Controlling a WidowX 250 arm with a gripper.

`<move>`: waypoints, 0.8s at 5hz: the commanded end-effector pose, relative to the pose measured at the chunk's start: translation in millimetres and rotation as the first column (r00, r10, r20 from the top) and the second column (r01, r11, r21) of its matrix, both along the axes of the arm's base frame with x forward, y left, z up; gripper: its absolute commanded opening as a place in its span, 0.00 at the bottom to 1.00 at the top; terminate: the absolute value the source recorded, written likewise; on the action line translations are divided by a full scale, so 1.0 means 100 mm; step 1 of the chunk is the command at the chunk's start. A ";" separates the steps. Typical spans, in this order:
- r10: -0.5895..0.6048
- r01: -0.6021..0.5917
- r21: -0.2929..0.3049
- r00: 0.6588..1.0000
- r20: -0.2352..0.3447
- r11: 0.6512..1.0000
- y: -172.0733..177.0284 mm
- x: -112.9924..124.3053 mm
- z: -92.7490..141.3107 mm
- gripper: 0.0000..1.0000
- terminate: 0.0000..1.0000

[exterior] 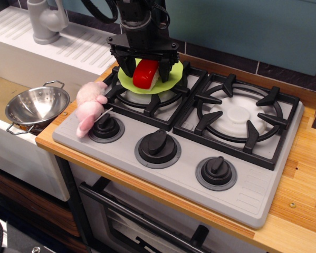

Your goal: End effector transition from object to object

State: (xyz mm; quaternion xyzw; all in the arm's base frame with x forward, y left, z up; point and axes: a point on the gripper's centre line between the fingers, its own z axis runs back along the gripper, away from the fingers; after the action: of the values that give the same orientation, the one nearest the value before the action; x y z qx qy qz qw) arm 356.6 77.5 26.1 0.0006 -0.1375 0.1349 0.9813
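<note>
My black gripper (146,67) hangs over the rear-left burner. Its two fingers (128,65) point down on either side of the small glossy red block with a white underside (145,74). The block lies tilted on the lime-green round plate (171,79), which rests on the burner grate. The jaws stand apart, close to the block's sides, and look open around it. The pale-pink and white plush toy (90,108) lies at the stove's left edge, beside the left knob (106,126), to the left of the gripper and nearer the front.
A steel colander (36,105) sits in the sink to the left of the stove. A grey faucet (46,21) stands at the back left. The right burner grate (237,113) and two more knobs (158,147) lie to the right. The wooden counter (305,174) surrounds the stove.
</note>
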 end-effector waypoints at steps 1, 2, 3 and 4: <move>0.000 0.000 0.000 1.000 0.000 1.000 0.00 0.00 0.00 1.00 0.00; 0.007 -0.007 0.007 1.000 -0.018 1.000 -0.02 0.02 0.31 1.00 0.00; 0.001 -0.001 0.012 0.999 -0.033 1.000 -0.04 0.01 0.55 1.00 0.00; 0.016 -0.015 0.017 0.998 -0.057 1.000 -0.15 0.17 0.86 1.00 0.00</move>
State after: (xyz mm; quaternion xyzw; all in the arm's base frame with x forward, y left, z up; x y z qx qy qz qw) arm 367.3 62.9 82.4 0.0110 -0.0681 0.1443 0.9871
